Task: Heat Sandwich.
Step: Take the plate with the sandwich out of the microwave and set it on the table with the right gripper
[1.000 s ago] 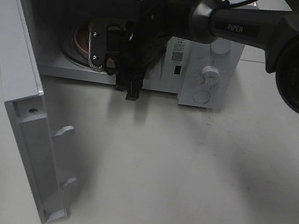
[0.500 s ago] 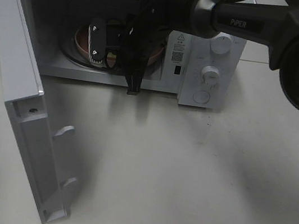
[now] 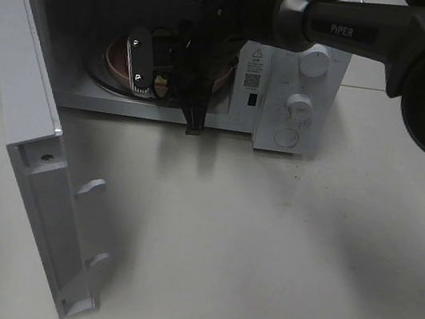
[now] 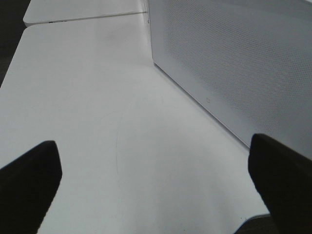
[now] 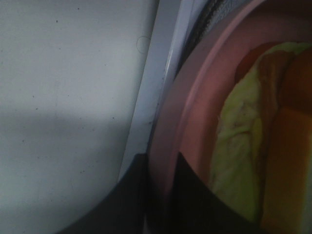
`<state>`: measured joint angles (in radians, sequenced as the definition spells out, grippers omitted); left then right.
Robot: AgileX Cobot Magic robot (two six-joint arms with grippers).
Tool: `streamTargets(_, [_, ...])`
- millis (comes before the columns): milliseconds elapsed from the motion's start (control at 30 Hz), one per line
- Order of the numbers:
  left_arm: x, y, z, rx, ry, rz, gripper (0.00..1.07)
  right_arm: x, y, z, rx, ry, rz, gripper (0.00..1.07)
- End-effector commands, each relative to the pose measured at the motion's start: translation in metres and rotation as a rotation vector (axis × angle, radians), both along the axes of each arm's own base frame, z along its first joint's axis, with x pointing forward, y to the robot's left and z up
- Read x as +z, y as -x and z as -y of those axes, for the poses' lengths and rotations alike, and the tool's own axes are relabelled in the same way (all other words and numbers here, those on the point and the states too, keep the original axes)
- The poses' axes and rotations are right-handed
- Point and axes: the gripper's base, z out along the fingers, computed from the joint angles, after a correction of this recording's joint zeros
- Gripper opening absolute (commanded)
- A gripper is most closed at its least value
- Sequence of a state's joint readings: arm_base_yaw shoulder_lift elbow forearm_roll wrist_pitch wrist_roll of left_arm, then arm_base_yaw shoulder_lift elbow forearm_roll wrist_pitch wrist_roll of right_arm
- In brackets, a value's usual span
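R fingers (image 5: 161, 195) are clamped on the rim of the pink plate (image 5: 195, 102), inside the microwave (image 3: 307, 69). Sandwich (image 5: 258, 136) lies on the plate; only its edge w/ filling is seen, rest cut off. In the high view the plate is mostly hidden by the arm. L fingers (image 4: 29, 180) are wide apart over the desk (image 4: 97, 97), nothing held.

Even overhead light brightens the white table (image 3: 263, 248), with soft, diffuse shadows spreading below the arm (image 3: 362, 33) toward 5 o'clock. The microwave (image 3: 289, 83) cavity stays dim. The right wrist view is dark and badly blurred at close range; the left wrist view is soft, its fingertips (image 4: 29, 180) unfocused.
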<state>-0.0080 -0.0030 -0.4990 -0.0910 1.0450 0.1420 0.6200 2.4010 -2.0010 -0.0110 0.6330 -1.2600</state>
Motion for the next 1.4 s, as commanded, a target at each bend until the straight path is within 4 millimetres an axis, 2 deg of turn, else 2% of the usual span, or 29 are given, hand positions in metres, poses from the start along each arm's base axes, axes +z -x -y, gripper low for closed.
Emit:
streamTargets(33, [0.000,0.003,0.000,0.002,0.005,0.030,1.03,0.004,0.005,0.004,-0.006,0.012,-0.048,0.00])
streamTargets(233, [0.000,0.003,0.000,0.002,0.005,0.030,1.03,0.013,0.011,0.004,0.053,0.014,-0.035,0.00])
streamTargets(367, [0.000,0.003,0.000,0.002,0.005,0.030,1.03,0.023,0.023,0.008,0.154,0.008,0.005,0.00])
streamTargets(733, [0.000,0.003,0.000,0.002,0.005,0.030,1.03,0.032,0.040,0.019,0.245,0.024,0.049,0.00])
streamTargets(1400, [0.000,0.003,0.000,0.002,0.005,0.030,1.03,0.050,0.084,0.046,0.387,0.062,0.060,0.00])
